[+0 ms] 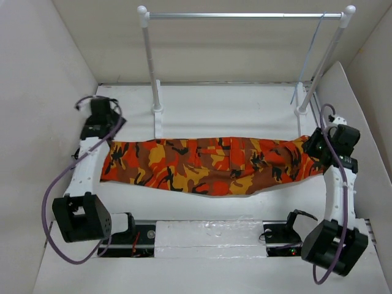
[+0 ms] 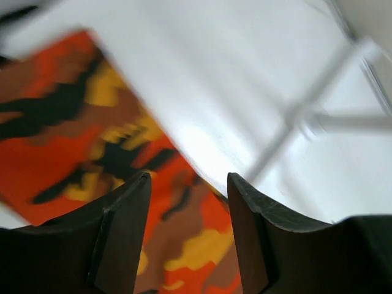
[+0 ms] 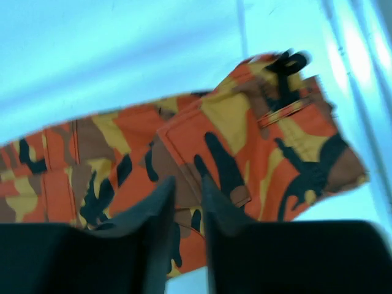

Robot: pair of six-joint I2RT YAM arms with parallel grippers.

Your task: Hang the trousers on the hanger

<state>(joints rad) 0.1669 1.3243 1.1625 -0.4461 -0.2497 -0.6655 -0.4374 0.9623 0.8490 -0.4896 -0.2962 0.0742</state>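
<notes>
— White table, white walls. Your trousers lay flat just in front of the rail, long axis parallel to its crossbar.

— And the hanger?

— Your hanger hung slantwise from the rail's right end. Your right gripper, fingers nearly together on nothing, hovered over the waist end near the rail's right post; I judged that arm the nearer. Your left gripper, fingers apart and empty, hovered over the opposite end, near the rail's left post.
</notes>
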